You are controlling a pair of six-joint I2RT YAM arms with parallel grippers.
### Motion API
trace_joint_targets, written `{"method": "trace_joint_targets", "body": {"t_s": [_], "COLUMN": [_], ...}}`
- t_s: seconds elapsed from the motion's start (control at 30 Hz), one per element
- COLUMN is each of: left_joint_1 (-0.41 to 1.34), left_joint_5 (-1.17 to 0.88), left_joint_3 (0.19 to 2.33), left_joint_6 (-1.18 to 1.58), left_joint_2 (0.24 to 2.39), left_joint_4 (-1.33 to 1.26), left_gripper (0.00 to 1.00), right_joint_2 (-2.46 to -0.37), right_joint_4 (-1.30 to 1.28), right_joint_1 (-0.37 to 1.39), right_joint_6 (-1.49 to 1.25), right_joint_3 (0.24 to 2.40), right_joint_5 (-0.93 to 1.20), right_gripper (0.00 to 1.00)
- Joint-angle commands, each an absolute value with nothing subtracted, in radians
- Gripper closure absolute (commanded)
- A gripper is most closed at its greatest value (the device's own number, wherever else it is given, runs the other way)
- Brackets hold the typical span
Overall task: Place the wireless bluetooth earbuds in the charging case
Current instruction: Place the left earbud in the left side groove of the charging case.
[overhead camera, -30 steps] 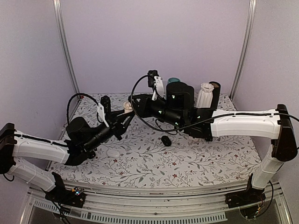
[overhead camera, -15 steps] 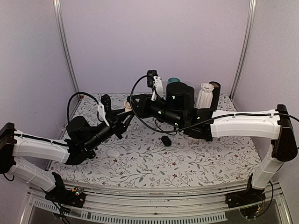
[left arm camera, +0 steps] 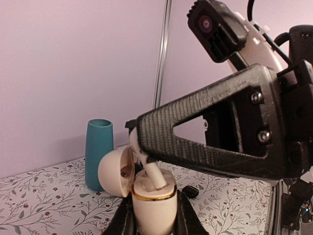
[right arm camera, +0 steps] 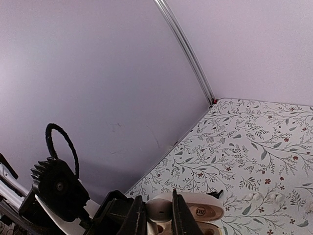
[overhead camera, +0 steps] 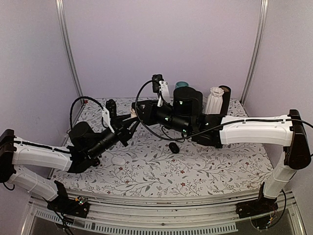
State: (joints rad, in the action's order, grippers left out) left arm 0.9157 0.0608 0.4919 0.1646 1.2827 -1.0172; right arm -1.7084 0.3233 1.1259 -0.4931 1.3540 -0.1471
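Case [left arm camera: 154,201] clenched in left gripper [left arm camera: 154,223], lid [left arm camera: 116,172] open; right gripper [right arm camera: 159,215] pinching white earbud [left arm camera: 154,176] at case mouth, above table [overhead camera: 195,171].

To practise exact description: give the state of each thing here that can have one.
charging case: lid open, upright, gripped by left gripper
earbud: stem partly in the case, pinched by right gripper
left gripper: shut on the case
right gripper: shut on the earbud
teal cup: upright

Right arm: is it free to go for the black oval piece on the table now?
Probably not yet: the right gripper is pinching a white earbud over the open case in the left gripper. The black oval piece lies uncovered.
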Motion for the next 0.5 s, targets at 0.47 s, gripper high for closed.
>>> {"method": "trace_joint_targets", "body": {"t_s": [0.47], "left_joint_1": [0.931], "left_joint_5": [0.070], "left_joint_3": [0.491], "left_joint_6": [0.076], "left_joint_2": [1.205], "left_joint_4": [-0.979], "left_gripper": [1.00], "right_joint_2": [-1.738], "right_joint_4": [0.348], "right_joint_1": [1.137], "right_joint_6": [-0.479], "right_joint_3": [1.362], "right_joint_5": [-0.064], "right_gripper": [0.86]}}
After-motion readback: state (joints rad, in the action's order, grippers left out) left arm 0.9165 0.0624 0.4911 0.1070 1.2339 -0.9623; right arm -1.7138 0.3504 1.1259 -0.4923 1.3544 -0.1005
